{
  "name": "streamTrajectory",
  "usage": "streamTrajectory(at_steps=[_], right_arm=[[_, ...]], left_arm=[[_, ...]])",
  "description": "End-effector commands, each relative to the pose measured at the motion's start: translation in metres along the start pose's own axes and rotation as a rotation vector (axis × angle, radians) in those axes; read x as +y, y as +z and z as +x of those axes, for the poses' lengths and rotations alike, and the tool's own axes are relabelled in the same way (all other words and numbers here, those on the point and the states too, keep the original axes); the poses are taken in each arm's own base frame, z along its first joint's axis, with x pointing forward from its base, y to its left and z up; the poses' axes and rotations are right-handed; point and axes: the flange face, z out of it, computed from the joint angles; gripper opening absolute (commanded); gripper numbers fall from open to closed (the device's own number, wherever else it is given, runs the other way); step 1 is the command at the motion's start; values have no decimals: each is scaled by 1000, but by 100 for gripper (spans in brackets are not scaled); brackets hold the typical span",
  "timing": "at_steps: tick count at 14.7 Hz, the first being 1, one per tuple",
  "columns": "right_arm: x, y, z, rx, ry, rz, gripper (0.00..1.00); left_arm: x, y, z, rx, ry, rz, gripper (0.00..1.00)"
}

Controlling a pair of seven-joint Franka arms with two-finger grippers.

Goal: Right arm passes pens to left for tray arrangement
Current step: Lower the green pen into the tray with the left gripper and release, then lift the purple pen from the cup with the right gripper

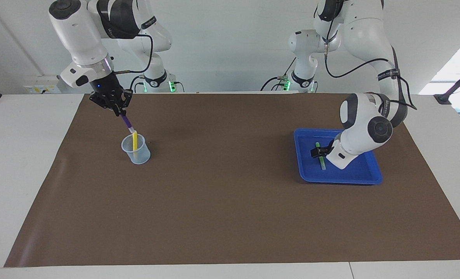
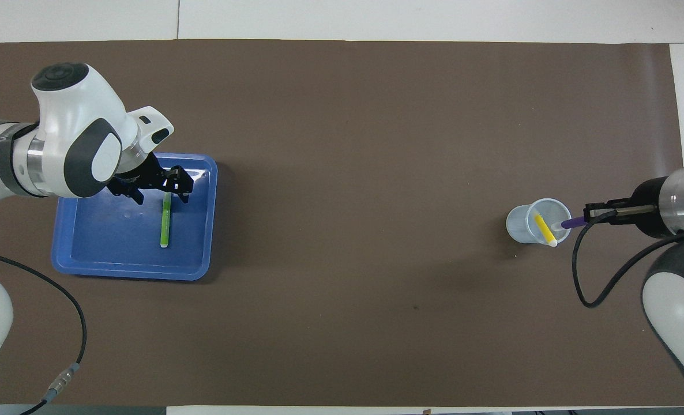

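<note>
Three pens are out, each in a different place. The green pen (image 1: 321,157) lies flat in the blue tray (image 1: 365,176) at the left arm's end of the counter (image 1: 230,217). The left gripper (image 1: 317,151) sits just above one end of it with its fingers spread wide, holding nothing, so the pen looks let go. The right gripper (image 1: 118,110) is pinched tight on the purple pen (image 1: 127,122), up in the air over the small clear cup (image 1: 136,152). It hangs tip down, probably ready to pass across. The yellow pen (image 1: 135,140) leans in the cup, waiting for its turn.
</note>
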Motion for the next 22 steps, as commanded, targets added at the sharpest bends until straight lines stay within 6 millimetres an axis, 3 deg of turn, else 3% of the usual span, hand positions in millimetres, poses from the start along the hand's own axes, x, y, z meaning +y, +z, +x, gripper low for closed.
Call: streamTrajectory(at_steps=[1, 3, 6, 9, 12, 18, 20, 22], right_arm=[[-19, 2, 3, -28, 137, 141, 0], [-49, 2, 1, -49, 181, 241, 0], [-100, -3, -1, -97, 379, 427, 0], [-150, -8, -1, -118, 539, 582, 0], [-197, -11, -5, -144, 670, 697, 0], [-252, -13, -11, -245, 879, 830, 0], [-278, -12, -13, -286, 942, 850, 0], [-300, -8, -11, -339, 969, 850, 0]], left_arm=[[-3, -53, -29, 2, -41, -90, 100], [-17, -81, -37, -8, -131, -186, 100], [-12, -123, -64, -15, -307, -389, 100], [-1, -138, -90, -94, -442, -590, 100], [9, -133, -113, -174, -542, -751, 100], [14, -112, -152, -193, -793, -988, 100], [15, -106, -162, -191, -869, -1060, 100], [26, -107, -178, -168, -935, -1119, 100]])
